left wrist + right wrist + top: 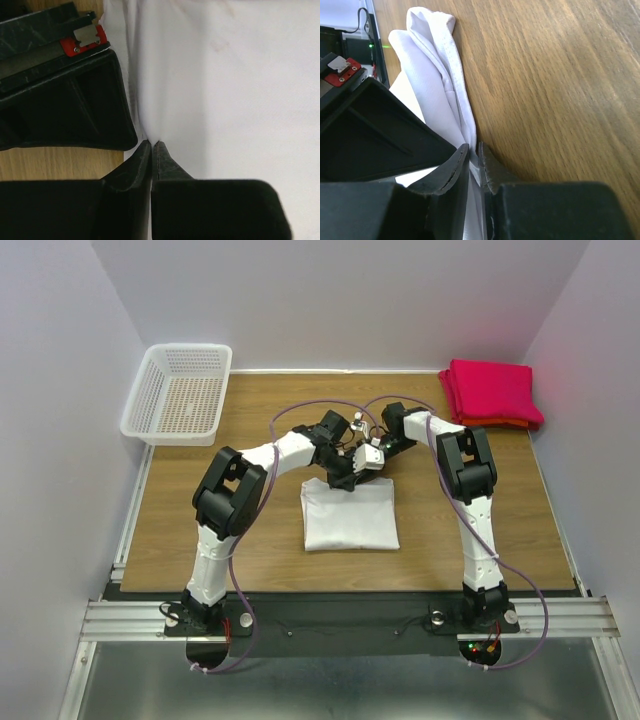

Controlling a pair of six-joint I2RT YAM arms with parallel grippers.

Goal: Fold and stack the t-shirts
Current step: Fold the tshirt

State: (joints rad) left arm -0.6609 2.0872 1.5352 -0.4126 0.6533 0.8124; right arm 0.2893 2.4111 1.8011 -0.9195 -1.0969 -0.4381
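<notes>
White t-shirt (pixel 350 520), soft folded rectangle (seemingly pinched)

Basket (pixel 190 348) back left, stacked t-shirts (pixel 492 392) back right, folded t-shirt (pixel 350 518) centre.

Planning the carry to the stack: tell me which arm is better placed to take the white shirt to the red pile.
Right, likely. The left claw and right claw both pinch the far edge of the white shirt, but the red pile lies far right, on the right claw's side.
</notes>
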